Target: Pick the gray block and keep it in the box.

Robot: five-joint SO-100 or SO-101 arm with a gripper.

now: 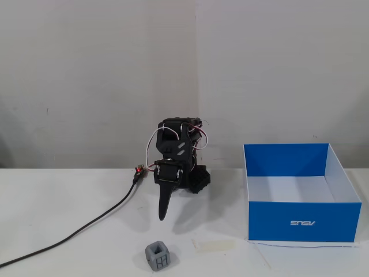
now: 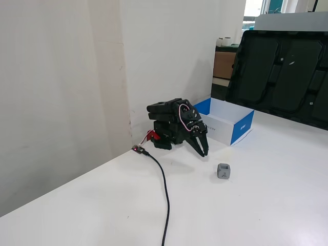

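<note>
Block [image 1: 158, 256] sits on the worktop [image 1: 57, 202] just in front of the hand [image 1: 163, 216], which is closed and empty.

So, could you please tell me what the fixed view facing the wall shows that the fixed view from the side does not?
Only the fixed view facing the wall clearly shows a pale strip of tape on the table. Only the side fixed view shows the large black panel leaning behind the table and the window beyond. Both show the folded arm with its end effector pointing down at the table, the gray block lying free in front of it, the blue box apparently empty, and the black cable.
</note>
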